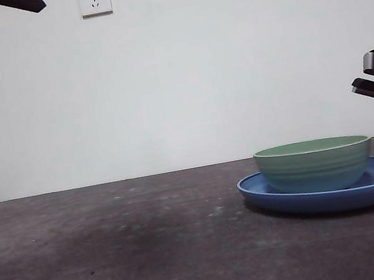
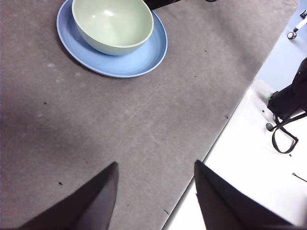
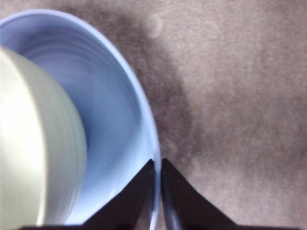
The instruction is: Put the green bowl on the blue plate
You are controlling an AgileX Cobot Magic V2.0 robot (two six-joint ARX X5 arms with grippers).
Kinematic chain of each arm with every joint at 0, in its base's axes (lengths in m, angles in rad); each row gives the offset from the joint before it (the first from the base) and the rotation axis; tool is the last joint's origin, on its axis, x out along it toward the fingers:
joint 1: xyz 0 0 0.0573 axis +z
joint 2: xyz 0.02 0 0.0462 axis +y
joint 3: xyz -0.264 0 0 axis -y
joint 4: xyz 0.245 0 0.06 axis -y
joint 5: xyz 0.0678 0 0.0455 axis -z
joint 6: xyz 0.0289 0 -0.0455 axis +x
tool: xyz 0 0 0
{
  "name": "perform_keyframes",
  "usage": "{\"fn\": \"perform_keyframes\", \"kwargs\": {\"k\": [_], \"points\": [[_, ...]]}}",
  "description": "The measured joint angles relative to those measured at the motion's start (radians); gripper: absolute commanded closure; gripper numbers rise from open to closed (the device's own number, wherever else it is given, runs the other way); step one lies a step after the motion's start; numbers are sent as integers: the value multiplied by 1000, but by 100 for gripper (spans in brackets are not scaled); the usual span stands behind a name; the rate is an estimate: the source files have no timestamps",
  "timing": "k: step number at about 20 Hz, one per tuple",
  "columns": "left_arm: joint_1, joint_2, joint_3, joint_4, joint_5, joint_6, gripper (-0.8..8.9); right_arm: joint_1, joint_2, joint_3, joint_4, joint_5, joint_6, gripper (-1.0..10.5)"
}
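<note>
Green bowl [image 1: 314, 164] sits upright in blue plate [image 1: 330, 193] on dark surface [image 1: 120, 253]. Right claw [image 3: 157, 165] pinched on plate's rim, bowl beside it. Left claw [image 2: 154, 168] raised well away, jaws spread, gripping nothing.

Your front view is evenly bright; the right wrist picture blurs the green bowl [image 3: 33, 139], overexposed beside soft bench [image 3: 240, 96] shadow.

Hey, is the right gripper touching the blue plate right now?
Touching. The right wrist view shows the right gripper with its jaws nearly shut, pinching the blue plate at its rim.
</note>
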Motion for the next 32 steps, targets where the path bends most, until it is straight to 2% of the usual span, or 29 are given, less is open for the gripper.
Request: {"fn": "perform_keyframes", "kwargs": {"k": [7, 15, 19, 27, 32], "points": [[0, 0, 0, -1, 0, 0, 561, 0, -17, -1, 1, -8, 1, 941], [0, 0, 0, -1, 0, 0, 561, 25, -127, -2, 31, -123, 73, 941], [0, 0, 0, -1, 0, 0, 561, 113, -132, -2, 57, -121, 125, 941], [0, 0, 0, -2, 0, 0, 561, 359, -117, -2, 203, -30, 256, 941], [0, 0, 0, -2, 0, 0, 561, 428, -39, -4, 285, 3, 309, 941]]}}
